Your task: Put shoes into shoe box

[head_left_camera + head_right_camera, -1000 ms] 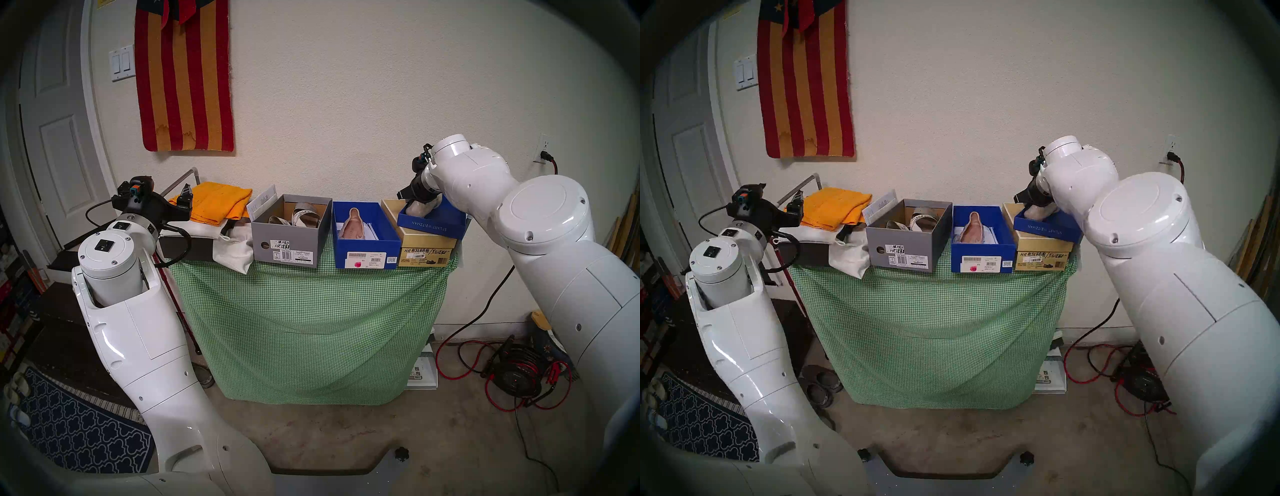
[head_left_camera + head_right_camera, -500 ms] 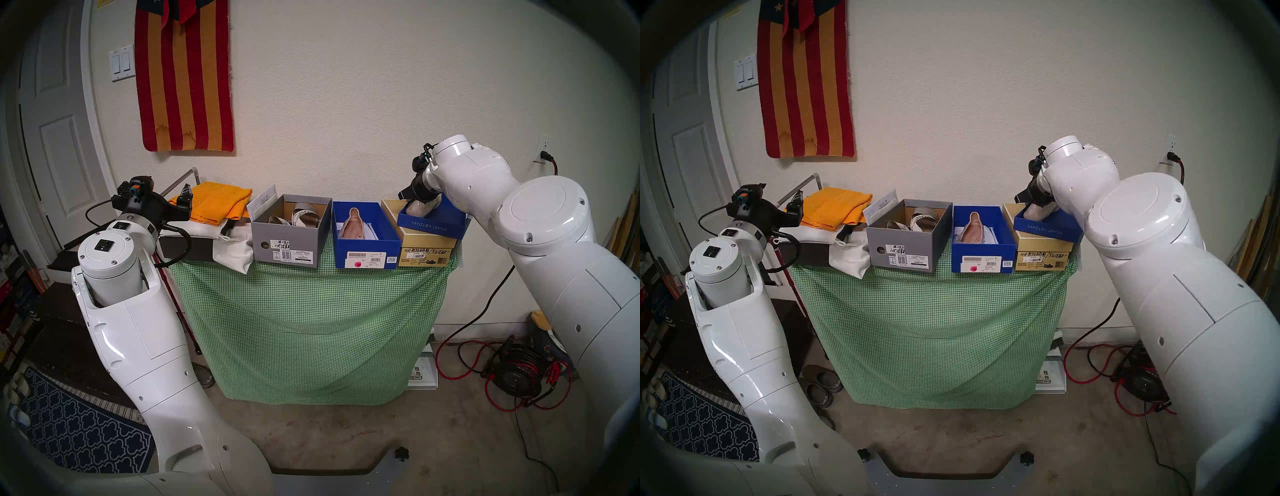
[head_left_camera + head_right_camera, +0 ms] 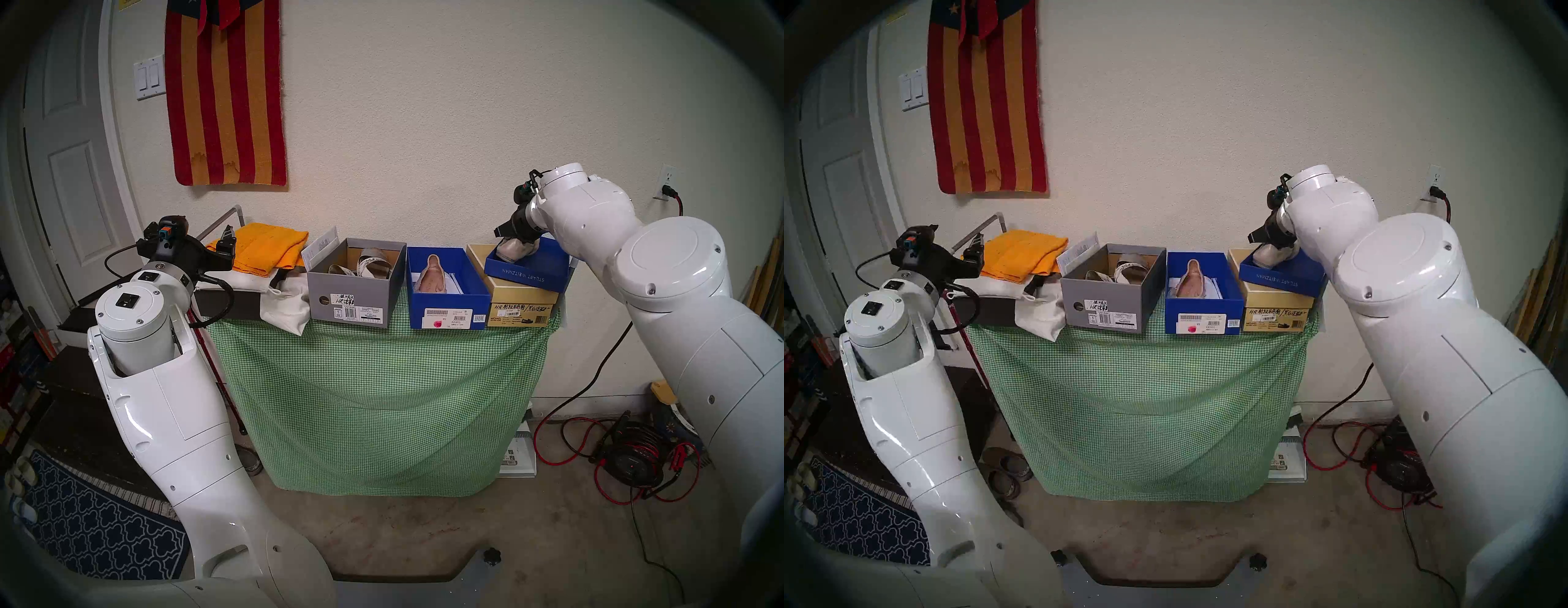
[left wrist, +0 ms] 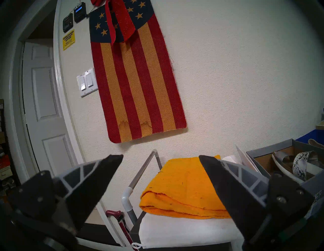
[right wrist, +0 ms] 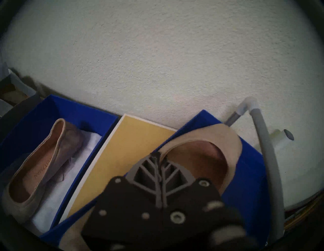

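Observation:
My right gripper (image 5: 158, 156) is shut on the rim of a beige ballet flat (image 5: 210, 145). That flat (image 3: 515, 248) sits tilted in an upturned blue lid (image 3: 526, 269), which rests on a tan shoe box (image 3: 519, 308) at the table's right end. The other beige flat (image 3: 431, 274) lies on white paper in the open blue shoe box (image 3: 449, 305). The strapped sandals (image 3: 369, 263) lie in the open grey shoe box (image 3: 348, 297). My left gripper (image 4: 161, 156) hangs open and empty beside the table's left end.
A folded orange cloth (image 3: 267, 250), a white dust bag (image 3: 288, 305) and a dark box lid (image 3: 229, 303) fill the table's left end. The wall stands close behind the boxes. A grey pipe rail (image 5: 263, 140) runs beside the blue lid. Cables (image 3: 628, 458) lie on the floor at right.
My right gripper has closed on the beige flat's rim and risen slightly to the right, tipping the shoe up in the blue lid. The left arm has not moved.

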Motion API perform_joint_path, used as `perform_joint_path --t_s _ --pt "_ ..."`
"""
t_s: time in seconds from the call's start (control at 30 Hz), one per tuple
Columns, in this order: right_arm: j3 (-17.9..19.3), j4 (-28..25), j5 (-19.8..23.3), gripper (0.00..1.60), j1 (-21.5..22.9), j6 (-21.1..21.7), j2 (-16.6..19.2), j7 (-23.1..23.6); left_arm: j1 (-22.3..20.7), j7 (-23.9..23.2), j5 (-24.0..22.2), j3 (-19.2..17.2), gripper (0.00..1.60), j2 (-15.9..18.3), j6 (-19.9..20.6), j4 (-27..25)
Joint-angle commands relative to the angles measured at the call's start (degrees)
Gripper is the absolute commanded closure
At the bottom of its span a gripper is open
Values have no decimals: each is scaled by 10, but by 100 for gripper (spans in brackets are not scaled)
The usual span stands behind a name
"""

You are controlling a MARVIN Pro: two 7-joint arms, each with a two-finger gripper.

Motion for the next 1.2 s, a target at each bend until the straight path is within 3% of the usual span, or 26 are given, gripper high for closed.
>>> perform_joint_path --t_s 0.0,0.57,0.83,1.17 --pt "15 -24 15 160 17 -23 22 -15 0 0 -1 1 0 1 0 0" --pt "28 -24 21 160 16 -43 29 -29 -1 -1 0 1 0 0 0 0" --pt "1 -3 -4 160 11 -35 27 -12 -1 -1 0 0 0 0 0 0" --pt "-26 -4 -29 160 36 -46 1 -40 -1 -1 0 0 0 0 0 0"
